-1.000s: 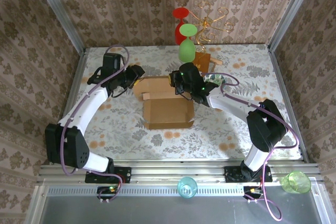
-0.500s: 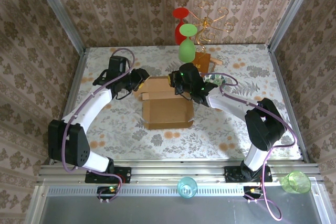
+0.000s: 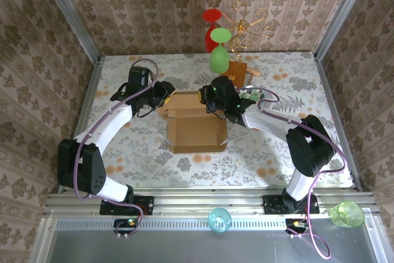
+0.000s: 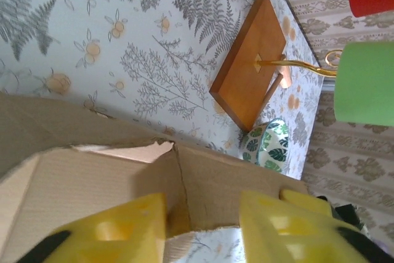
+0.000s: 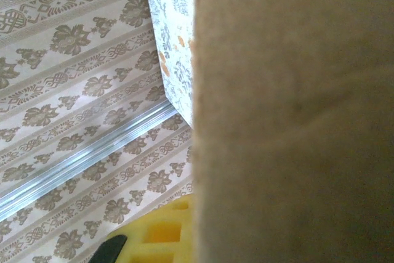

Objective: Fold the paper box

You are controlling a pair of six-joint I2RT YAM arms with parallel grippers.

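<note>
At the middle of the flower-patterned table point(image 3: 123, 146), the paper box point(image 3: 197, 129) is seen lying partly folded, with its far flaps raised. The left gripper point(image 3: 161, 95) is held at the far left corner, its yellow fingers point(image 4: 123, 235) spread apart astride a flap edge. The right gripper point(image 3: 209, 98) is set against the far right flap; whether its jaws are apart cannot be told.

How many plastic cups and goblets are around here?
4: red goblet and green goblet on the gold stand at the back, blue cup on the front ledge, green cup at its right end. Others could be hidden.
</note>
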